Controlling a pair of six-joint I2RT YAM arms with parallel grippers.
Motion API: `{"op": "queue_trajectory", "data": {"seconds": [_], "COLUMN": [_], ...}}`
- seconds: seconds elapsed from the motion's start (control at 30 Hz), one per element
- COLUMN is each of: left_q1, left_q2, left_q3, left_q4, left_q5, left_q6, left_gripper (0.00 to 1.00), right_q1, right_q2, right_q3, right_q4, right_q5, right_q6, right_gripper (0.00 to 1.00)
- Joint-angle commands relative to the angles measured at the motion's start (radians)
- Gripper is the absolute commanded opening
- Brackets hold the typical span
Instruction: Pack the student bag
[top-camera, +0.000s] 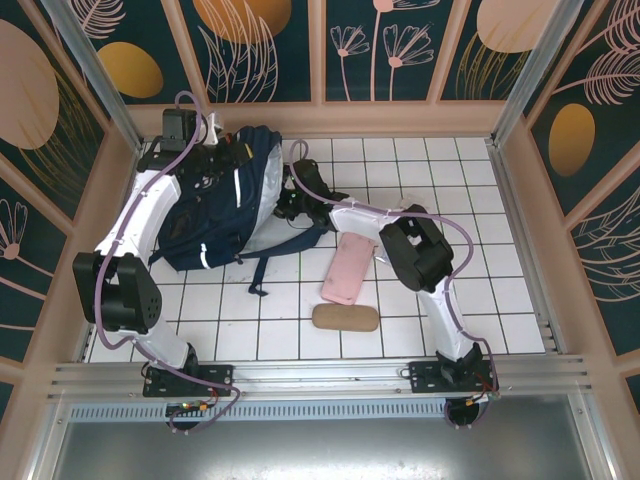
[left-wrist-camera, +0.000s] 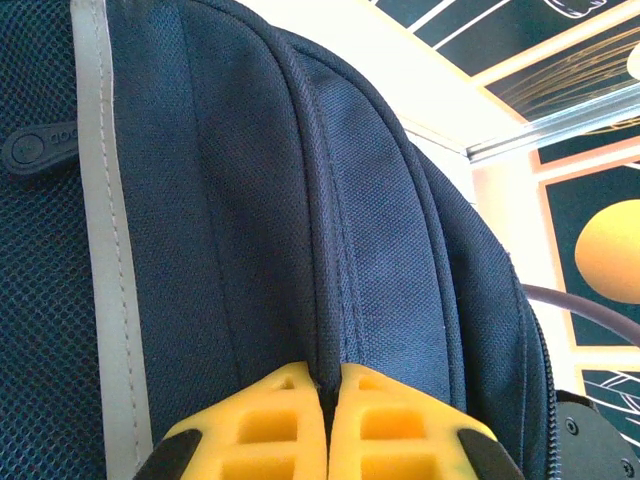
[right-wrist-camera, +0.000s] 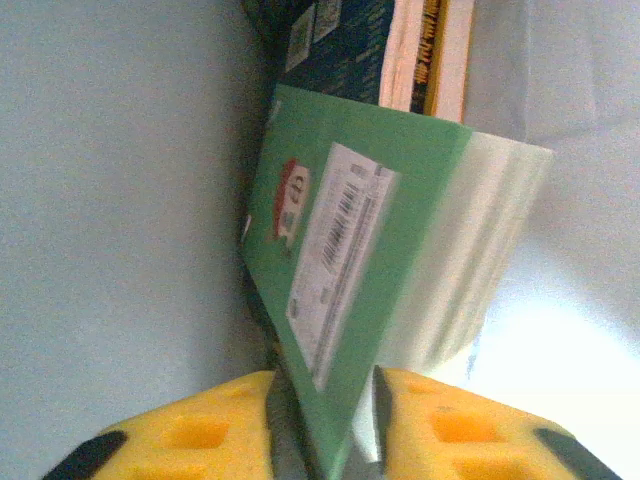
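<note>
Student bag lies in the upper left of the top view on the white tiled table, white stripe up, straps trailing toward frame centre.

Left gripper, bottom centre of the left wrist view: yellow fingers almost together, pinching a raised fabric ridge of the bag.

Right gripper, bottom of the right wrist view: fingers narrow, clamped on a green book with a barcode label, pale surfaces on both sides. A dark book stands behind it at top.

Pink case and tan pouch lie mid-table, just beside each other, lower right of the bag.
</note>
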Motion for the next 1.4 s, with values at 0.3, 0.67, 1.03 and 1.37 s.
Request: {"op": "queue_trajectory", "data": {"seconds": [0.3,0.67,1.03,1.37], "left_q1": [-0.003,-0.001,0.002,0.019], "left_q2": [-0.089,-0.084,-0.087,-0.083], "left_q3": [0.022,0.021,0.027,0.022], "left_q4": [0.112,0.147,0.192,0.204], "left_q5": [0.078,0.118,0.177,0.203], "left_q6": [-0.008,-0.043,-0.093,-0.1], "left_gripper": [0.0,0.0,0.0,0.0], "right_q1": [0.006,-0.008,-0.003,-0.007], "right_q2": [0.131,0.133,0.274,0.19], "right_q3": [0.16,0.197,0.403,0.377], "right_q4": [-0.001,-0.012,-0.077,-0.056], "right_q5": [-0.065,-0.076,-0.098,-0.118], "right_q6": [0.009,-0.01,-0.005,-0.082], "right_gripper": [0.04,0.11,0.13,0.32]}}
